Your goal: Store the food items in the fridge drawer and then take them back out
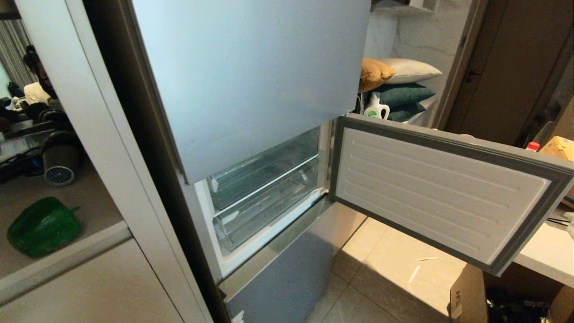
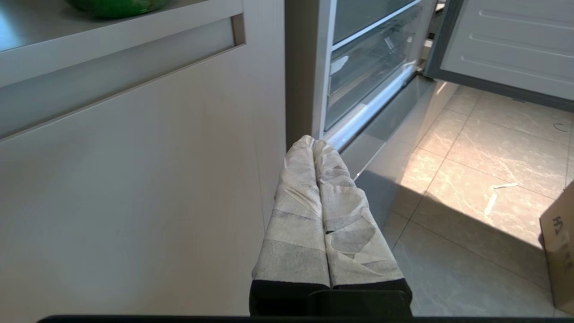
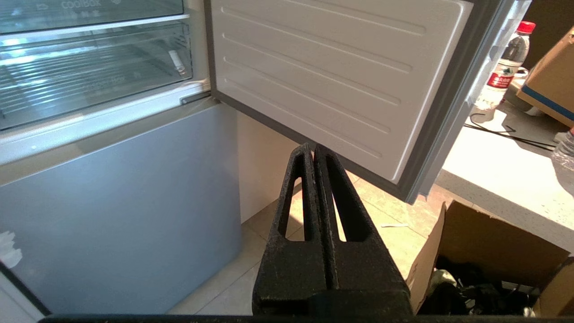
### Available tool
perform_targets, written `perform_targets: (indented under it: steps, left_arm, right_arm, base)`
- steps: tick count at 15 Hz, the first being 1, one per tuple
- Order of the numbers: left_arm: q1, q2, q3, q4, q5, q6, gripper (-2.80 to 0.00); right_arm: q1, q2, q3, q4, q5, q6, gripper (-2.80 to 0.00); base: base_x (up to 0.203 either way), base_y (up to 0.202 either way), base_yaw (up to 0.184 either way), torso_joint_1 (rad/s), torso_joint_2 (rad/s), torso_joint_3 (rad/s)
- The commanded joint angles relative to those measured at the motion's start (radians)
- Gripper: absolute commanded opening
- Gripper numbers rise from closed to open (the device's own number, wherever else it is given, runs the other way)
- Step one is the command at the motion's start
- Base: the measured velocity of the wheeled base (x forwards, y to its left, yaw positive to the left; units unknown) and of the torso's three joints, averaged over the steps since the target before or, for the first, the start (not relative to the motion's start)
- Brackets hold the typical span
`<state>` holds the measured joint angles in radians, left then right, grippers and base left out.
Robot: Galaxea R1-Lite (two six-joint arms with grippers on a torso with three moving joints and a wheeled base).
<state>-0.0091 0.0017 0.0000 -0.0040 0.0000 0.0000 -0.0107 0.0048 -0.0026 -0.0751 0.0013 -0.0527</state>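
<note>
Both closed and empty, the left gripper (image 2: 314, 142) and right gripper (image 3: 313, 149) hang below the fridge drawer (image 1: 269, 204); open wide before reaching up-left for the bell pepper (image 1: 43, 227).

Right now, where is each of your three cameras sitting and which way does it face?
Head view: high up, looking down at the fridge's open middle door, the fridge drawer and the bell pepper on a counter; no arm shows.
Left wrist view: low, behind the left gripper, its taped fingers shut, facing cabinet and fridge.
Right wrist view: low, behind the right gripper, black fingers shut, facing the door's underside and a water bottle.
All three share the drawer and open door.
</note>
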Motion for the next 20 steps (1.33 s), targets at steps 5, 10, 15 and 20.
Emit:
perform_targets:
  steps: [5,10,15,20]
  left_arm:
    - [0.000,0.001,0.000,-0.001,0.000,0.000,-2.80]
    - [0.000,0.001,0.000,-0.001,0.000,0.000,-2.80]
    - [0.000,0.001,0.000,-0.001,0.000,0.000,-2.80]
    - [0.000,0.001,0.000,-0.001,0.000,0.000,-2.80]
  right_arm:
    - [-0.129,0.426,-0.249,-0.010,-0.077,0.208,-2.80]
    - [-0.651,0.833,-0.317,-0.212,0.025,0.320,-2.80]
    - [-1.022,1.179,-0.341,-0.452,0.286,0.327,-2.80]
    - [-1.145,1.467,-0.441,-0.645,0.343,0.327,-2.80]
  base:
    - [0.000,0.000,0.000,0.000,0.00,0.000]
    - [0.000,0.000,0.000,0.000,0.00,0.000]
    - [0.000,0.000,0.000,0.000,0.00,0.000]
    - [0.000,0.000,0.000,0.000,0.00,0.000]
